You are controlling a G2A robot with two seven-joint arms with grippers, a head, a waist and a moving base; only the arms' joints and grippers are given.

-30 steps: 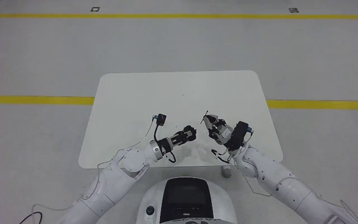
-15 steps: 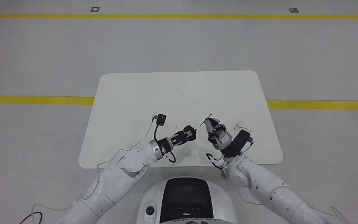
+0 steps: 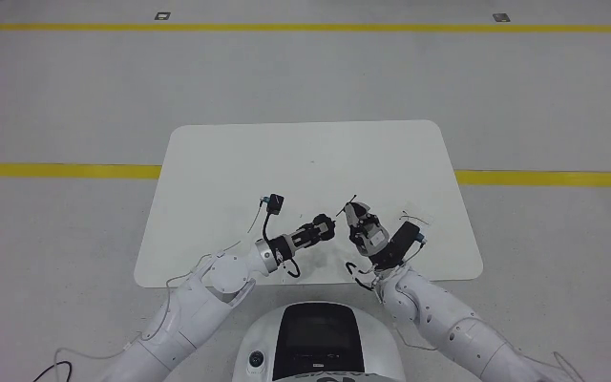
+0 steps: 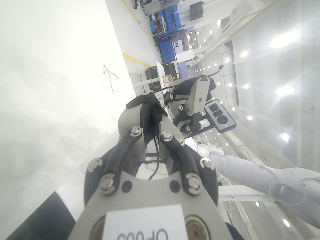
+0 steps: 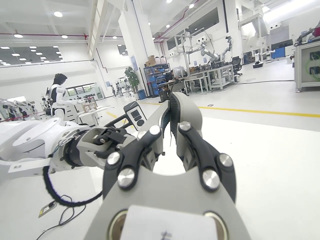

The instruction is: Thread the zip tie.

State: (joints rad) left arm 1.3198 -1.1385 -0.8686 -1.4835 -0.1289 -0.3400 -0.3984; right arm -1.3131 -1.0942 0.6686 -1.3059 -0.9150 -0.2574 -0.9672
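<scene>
Above the table's [image 3: 286, 153] near edge, the left end effector [image 4: 148, 103] and right end effector [image 5: 172, 101] both clench the zip tie [image 4: 157, 148] (a thin black strand), held close together.

The top view looks straight down on the white surface [image 3: 239, 162] from above both arms. The left wrist view sits close behind the left tool [image 4: 148, 102] and the right wrist view close behind the right tool [image 5: 171, 101]. Both look low across the surface, and each catches the other arm.
</scene>
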